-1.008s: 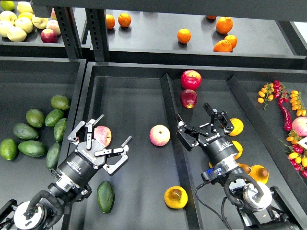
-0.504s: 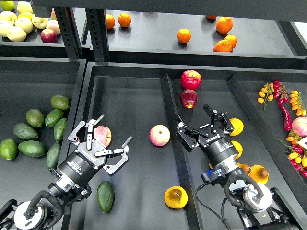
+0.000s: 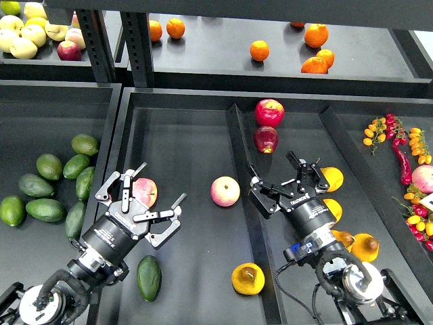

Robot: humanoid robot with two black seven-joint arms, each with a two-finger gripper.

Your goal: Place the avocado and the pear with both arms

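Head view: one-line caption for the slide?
Both grippers, left and right, open over the black tray; avocado and pear lie near its front.

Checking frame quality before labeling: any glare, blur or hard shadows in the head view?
Head view: sharp, no motion blur; even overhead light with soft shadows; faint sheen on the black tray floor; small highlights on the avocado and pear; top shelf slightly dimmer.

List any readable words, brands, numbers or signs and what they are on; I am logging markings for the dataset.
White lettering on the left end effector: too small to read.
White lettering on the right end effector: too blurred to read.
White tag at the right edge: no legible text.
Nothing else carries text.
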